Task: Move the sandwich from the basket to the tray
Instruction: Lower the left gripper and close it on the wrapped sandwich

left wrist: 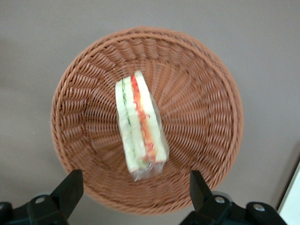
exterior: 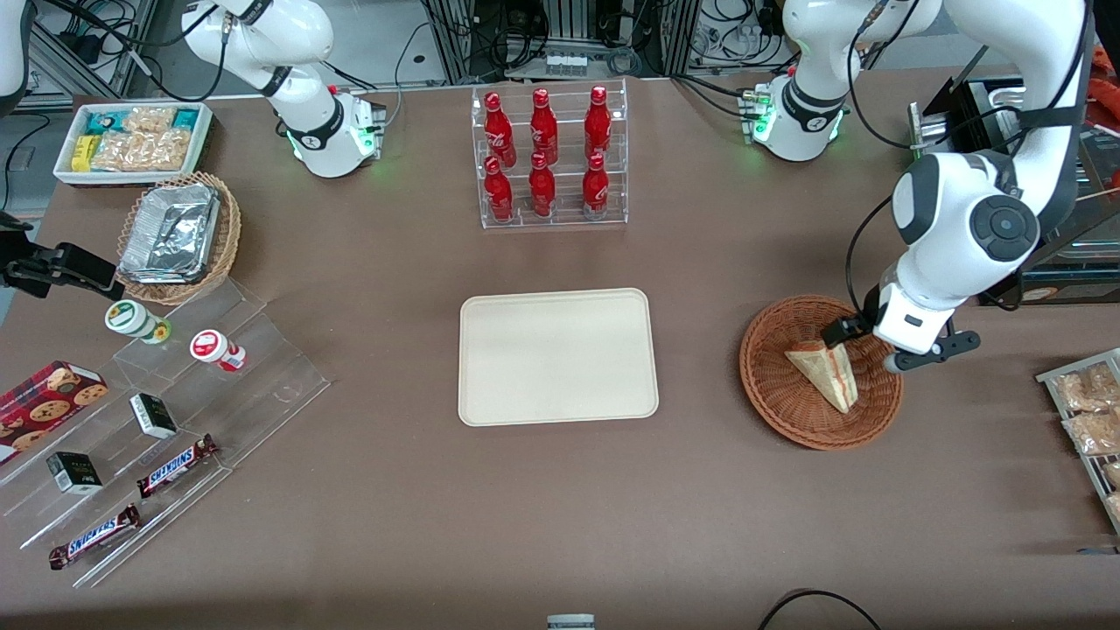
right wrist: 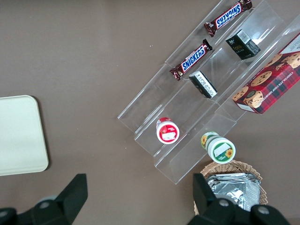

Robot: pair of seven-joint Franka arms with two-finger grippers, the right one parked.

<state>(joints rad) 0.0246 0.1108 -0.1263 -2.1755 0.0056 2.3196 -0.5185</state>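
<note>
The sandwich [exterior: 827,372], a wrapped triangular wedge with red and light filling, lies in the round reddish-brown wicker basket [exterior: 770,402] toward the working arm's end of the table. My left gripper [exterior: 866,347] hovers above the basket, over its rim, open and empty. In the left wrist view the sandwich [left wrist: 139,124] lies on its side in the middle of the basket [left wrist: 206,84], and the gripper [left wrist: 135,192] has its black fingers [left wrist: 71,187] spread wide, apart from the sandwich. The cream tray [exterior: 557,356] lies empty at the table's middle; its corner shows in the right wrist view [right wrist: 18,136].
A clear rack of red bottles [exterior: 551,157] stands farther from the camera than the tray. A rack of snack packets [exterior: 1085,411] sits at the working arm's end. A tan foil basket [exterior: 179,236], a white snack bin [exterior: 131,140] and a clear stepped shelf [exterior: 175,420] lie toward the parked arm's end.
</note>
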